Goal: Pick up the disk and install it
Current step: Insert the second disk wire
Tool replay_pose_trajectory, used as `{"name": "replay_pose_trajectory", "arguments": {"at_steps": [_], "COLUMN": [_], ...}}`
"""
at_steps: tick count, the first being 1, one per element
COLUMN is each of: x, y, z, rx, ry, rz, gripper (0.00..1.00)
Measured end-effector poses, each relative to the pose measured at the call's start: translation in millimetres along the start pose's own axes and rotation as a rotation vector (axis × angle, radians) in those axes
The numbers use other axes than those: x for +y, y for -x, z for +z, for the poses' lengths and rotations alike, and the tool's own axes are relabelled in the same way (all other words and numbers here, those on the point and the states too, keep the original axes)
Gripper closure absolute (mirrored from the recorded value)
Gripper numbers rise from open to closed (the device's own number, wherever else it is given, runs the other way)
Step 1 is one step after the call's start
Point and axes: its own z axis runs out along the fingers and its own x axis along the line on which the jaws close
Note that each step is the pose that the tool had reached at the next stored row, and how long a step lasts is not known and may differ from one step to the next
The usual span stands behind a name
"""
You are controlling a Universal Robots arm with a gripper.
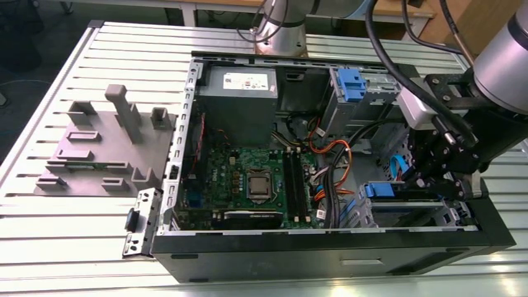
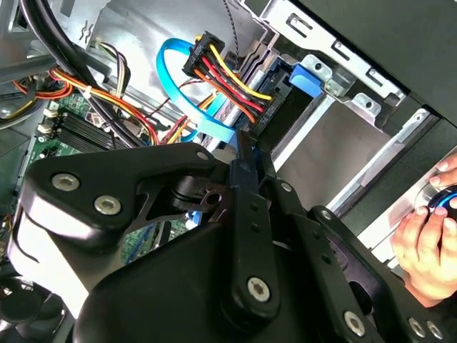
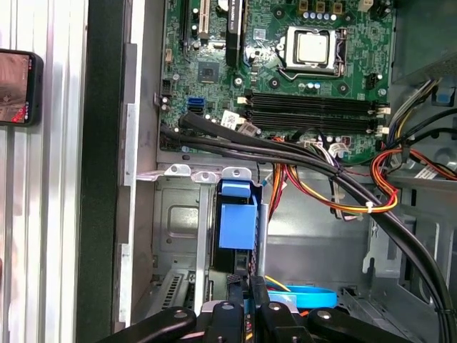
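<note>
Where cables (image 3: 314, 161) crowd: disk (image 3: 236, 223) (bay-seated)

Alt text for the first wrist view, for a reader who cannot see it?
The pincer reaches toward the disk in its blue carrier, standing in a grey metal drive bay of an open computer case. Beyond lie the green motherboard and cable bundles.

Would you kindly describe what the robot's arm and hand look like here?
The arm is a smooth silver-grey cylinder with thick black cables running alongside. Its hand is matte black, built from angular plates and linkage bars joined by round silver screws, narrowing to slim black fingers.
</note>
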Motion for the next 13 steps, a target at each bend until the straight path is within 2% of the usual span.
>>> {"name": "replay_pose_trajectory", "arguments": {"at_steps": [6,13], "x": [0.1,0.1], "y": [-0.1,-0.1], "z": [2.0,2.3], "rx": [0.0002,-0.0023], "ry": [0.0,-0.0001], "rz": [0.0,0.0], "gripper": [0.84,0.84]}}
